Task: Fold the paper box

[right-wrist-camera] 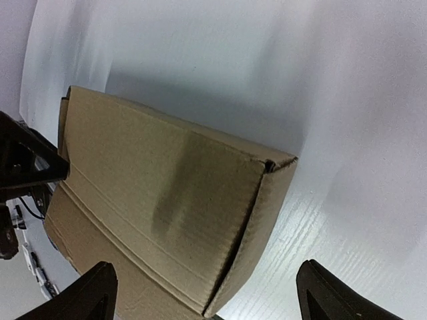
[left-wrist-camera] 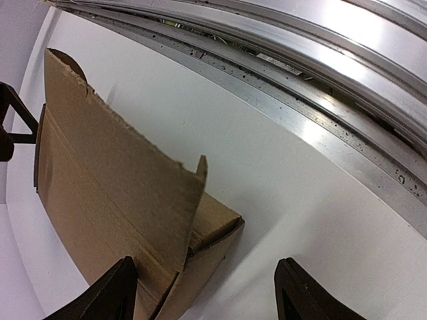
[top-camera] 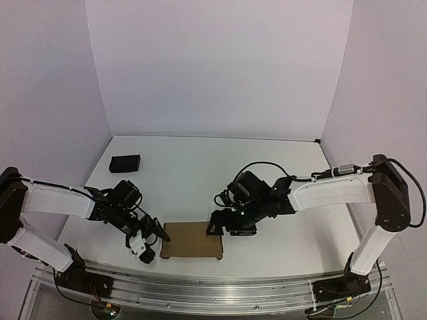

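Sitting near the table's front edge, centre, the paper box lies btwn both grippers, w/ a flap loose along its front side. L gripper is spread wide around the box's corner, not clamping. R gripper gapes wide over the right end. Far left: black block.

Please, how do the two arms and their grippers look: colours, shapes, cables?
Both the left arm and right arm have white links between black joints. The left gripper and right gripper are mostly black with two tapered fingers each. Thin black cables loop along the right arm.
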### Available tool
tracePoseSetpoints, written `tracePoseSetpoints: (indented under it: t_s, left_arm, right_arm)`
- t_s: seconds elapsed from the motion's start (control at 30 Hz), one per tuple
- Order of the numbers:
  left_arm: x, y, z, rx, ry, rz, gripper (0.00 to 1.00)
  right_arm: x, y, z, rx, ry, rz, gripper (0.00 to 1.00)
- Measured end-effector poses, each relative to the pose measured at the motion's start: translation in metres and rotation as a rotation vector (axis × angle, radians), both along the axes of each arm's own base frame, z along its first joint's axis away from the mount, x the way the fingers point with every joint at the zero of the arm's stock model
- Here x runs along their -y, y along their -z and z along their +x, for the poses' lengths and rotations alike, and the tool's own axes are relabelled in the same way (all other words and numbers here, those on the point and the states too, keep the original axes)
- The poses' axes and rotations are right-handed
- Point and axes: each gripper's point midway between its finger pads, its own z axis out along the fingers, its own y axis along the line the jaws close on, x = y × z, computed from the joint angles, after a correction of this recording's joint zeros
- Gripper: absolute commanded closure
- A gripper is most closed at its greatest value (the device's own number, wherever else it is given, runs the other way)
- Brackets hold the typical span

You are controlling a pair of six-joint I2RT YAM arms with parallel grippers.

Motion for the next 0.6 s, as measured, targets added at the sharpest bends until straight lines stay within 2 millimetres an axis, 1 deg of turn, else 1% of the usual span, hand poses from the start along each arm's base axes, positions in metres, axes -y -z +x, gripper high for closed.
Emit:
tracePoseSetpoints:
  t_s: [0.13,0.2,0.3,0.37,0.53,0.6]
  left_arm:
    - [0.000,0.004,0.000,0.042,0.031,-0.015,0.33]
    - [0.000,0.005,0.000,0.061,0.043,-0.023,0.34]
    - [0.001,0.006,0.001,0.083,0.054,-0.036,0.27]
    - [0.003,0.005,0.001,0.060,0.038,-0.034,0.26]
    - [0.006,-0.002,0.006,-0.024,-0.040,-0.001,0.24]
    - [0.006,-0.003,0.008,-0.044,-0.065,0.010,0.21]
  right_arm:
    - [-0.007,0.012,0.005,-0.066,0.029,0.042,0.12]
    - [-0.009,0.021,0.006,-0.096,0.041,0.047,0.15]
    - [-0.007,0.031,0.003,-0.135,0.056,0.041,0.21]
    - [-0.004,0.037,0.000,-0.156,0.075,0.034,0.29]
    - [-0.006,0.036,0.001,-0.178,0.120,0.058,0.40]
    - [-0.007,0.035,0.002,-0.183,0.131,0.064,0.44]
